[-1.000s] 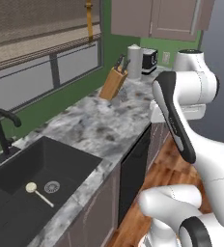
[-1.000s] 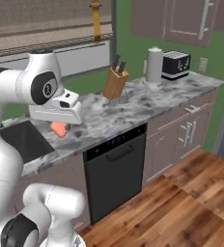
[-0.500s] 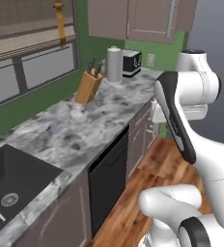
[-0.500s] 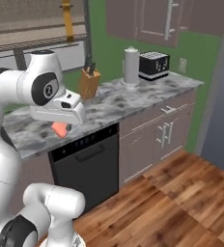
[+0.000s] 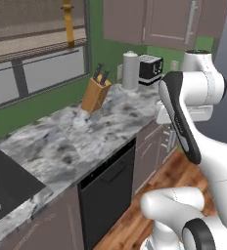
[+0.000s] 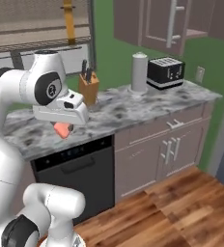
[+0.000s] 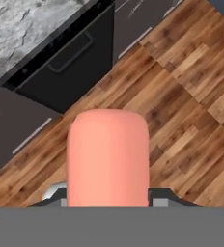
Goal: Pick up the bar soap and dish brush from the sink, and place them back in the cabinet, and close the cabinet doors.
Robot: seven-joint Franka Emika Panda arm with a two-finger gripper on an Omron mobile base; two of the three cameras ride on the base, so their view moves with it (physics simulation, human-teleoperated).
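The bar soap [image 6: 62,129], a salmon-pink block, hangs under the white hand with my gripper [image 6: 62,128] shut on it, out in front of the counter edge. In the hand view the bar soap [image 7: 107,154] stands tall over the wood floor between the fingertips. A corner of the dark sink [image 5: 5,188] lies at the far left. The mauve-brown cabinet [image 6: 201,17] hangs above the toaster, up and to the right of my hand. One cabinet door [image 6: 157,21] with a long grey bar handle stands swung out, and an inner shelf edge shows behind it. The dish brush is out of view.
On the marbled counter [image 5: 71,141] stand a wooden knife block [image 5: 96,93], a white roll [image 5: 130,71] and a black toaster [image 5: 149,68]. A black dishwasher front [image 6: 77,169] and low cupboards [image 6: 167,149] sit below. Wood floor [image 6: 172,212] stretches to the right.
The whole picture has shifted: the base has driven right along the counter, so the sink slid off to the left and the toaster and cabinet came nearer. The soap stays gripped.
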